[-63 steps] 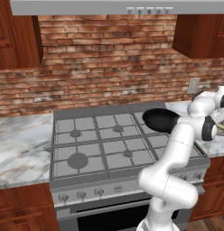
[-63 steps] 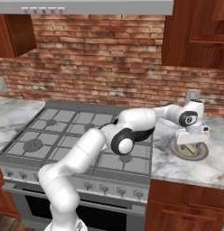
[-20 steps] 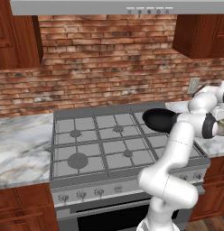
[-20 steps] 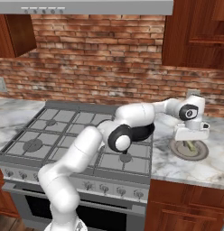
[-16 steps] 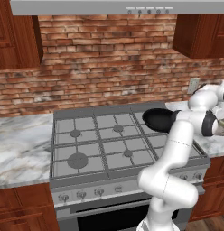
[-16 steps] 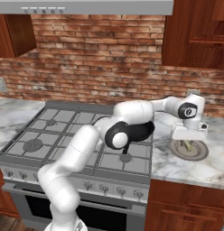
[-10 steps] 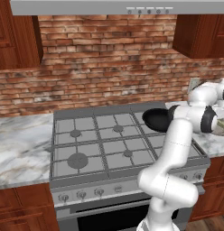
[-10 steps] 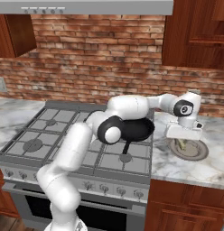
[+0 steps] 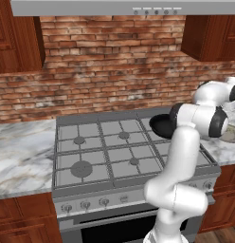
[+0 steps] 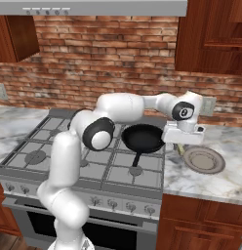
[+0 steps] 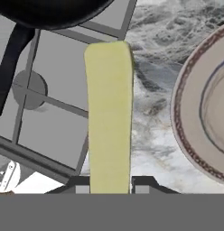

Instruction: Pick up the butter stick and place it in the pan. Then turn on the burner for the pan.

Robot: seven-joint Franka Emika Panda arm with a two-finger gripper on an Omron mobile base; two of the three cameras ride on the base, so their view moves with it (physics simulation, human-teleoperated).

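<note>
setting: a brick-walled kitchen with a grey gas stove (image 10: 84, 146) set between marble counters (image 10: 211, 176).
count: one black pan (image 10: 142, 137), one butter stick (image 11: 109, 117), one round plate (image 10: 204, 160).
gripper (image 11: 110, 184): fingers clamped on the butter stick, which was held between them.
butter stick: lifted over the stove's edge, between pan and plate.
pan: on the right rear burner.

The pan (image 9: 162, 126) sits at the stove's (image 9: 114, 152) back right, partly hidden behind the white arm (image 9: 185, 156).
</note>
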